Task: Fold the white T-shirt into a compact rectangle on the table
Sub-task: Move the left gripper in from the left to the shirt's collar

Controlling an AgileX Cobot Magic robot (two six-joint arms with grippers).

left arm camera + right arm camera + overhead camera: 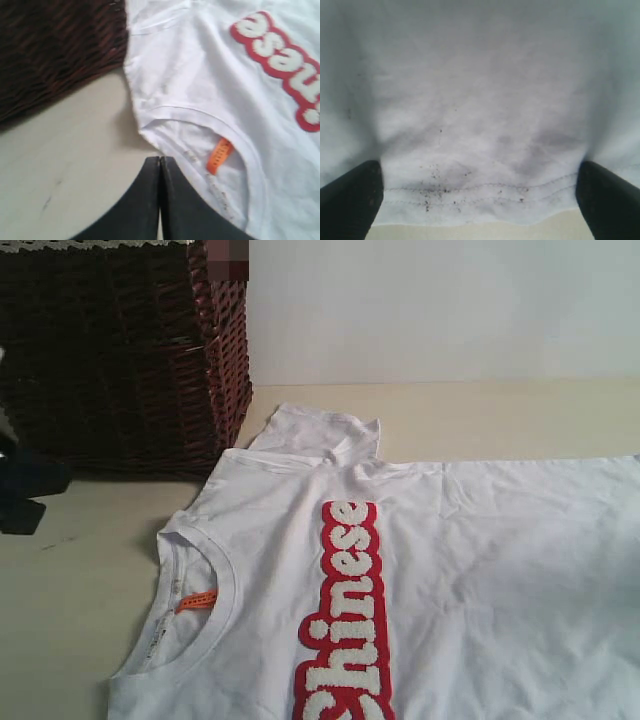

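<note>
White T-shirt edge between spread right end effector; basket nearby

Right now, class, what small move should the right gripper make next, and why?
Probably close the right gripper on the hem of the white T-shirt: its open fingers straddle the stitched edge, nothing is gripped, and it lies spread on the table.

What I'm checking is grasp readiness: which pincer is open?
The right pincer: its jaws stand wide apart, the stitched hem of the white T-shirt between them. The left pincer has its jaws pressed together near the collar.
</note>
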